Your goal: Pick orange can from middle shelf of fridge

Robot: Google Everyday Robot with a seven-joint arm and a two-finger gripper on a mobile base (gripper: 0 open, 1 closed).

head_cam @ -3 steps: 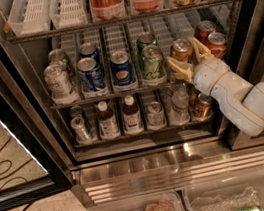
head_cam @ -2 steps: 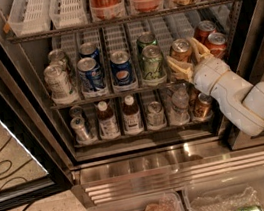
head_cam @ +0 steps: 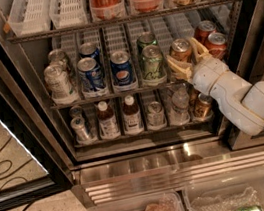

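Pincer [head_cam: 183, 56], cream, two-fingered, closed at right end of thin steel middle shelf [head_cam: 115, 95], around amber-orange soda can [head_cam: 180, 46]. Hold gently, keep off red cans [head_cam: 215, 42].

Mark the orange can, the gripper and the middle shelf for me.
orange can [head_cam: 180, 44], camera view, on its silver top.
gripper [head_cam: 181, 53], camera view, midway between its fingertips, which straddle the orange can.
middle shelf [head_cam: 105, 97], camera view, on its front steel edge.
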